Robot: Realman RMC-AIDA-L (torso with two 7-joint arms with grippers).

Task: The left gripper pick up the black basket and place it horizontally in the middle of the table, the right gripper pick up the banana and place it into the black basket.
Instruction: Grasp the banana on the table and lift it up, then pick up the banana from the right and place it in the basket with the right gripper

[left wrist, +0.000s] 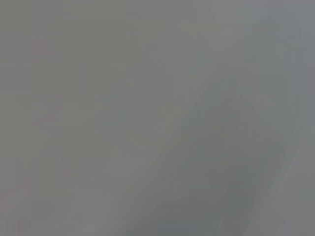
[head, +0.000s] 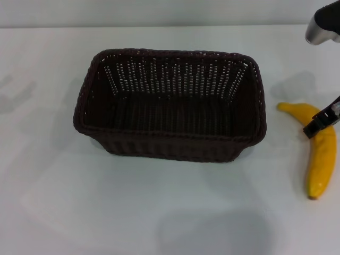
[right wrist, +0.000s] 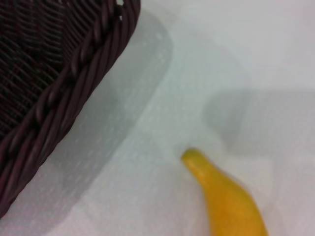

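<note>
The black basket point(head: 170, 106) stands upright and empty in the middle of the white table point(head: 133, 212), its long side across the head view. The banana point(head: 320, 154) lies on the table to the right of the basket, apart from it. My right gripper point(head: 325, 119) hangs over the upper part of the banana at the right edge of the head view; one dark finger shows there, below the silver-grey body point(head: 321, 26). The right wrist view shows the basket's braided rim point(right wrist: 74, 83) and the banana's end point(right wrist: 221, 191). The left gripper is out of view.
The left wrist view shows only a plain grey surface. White table stretches to the left of and in front of the basket. A pale wall edge runs along the back of the table point(head: 159, 25).
</note>
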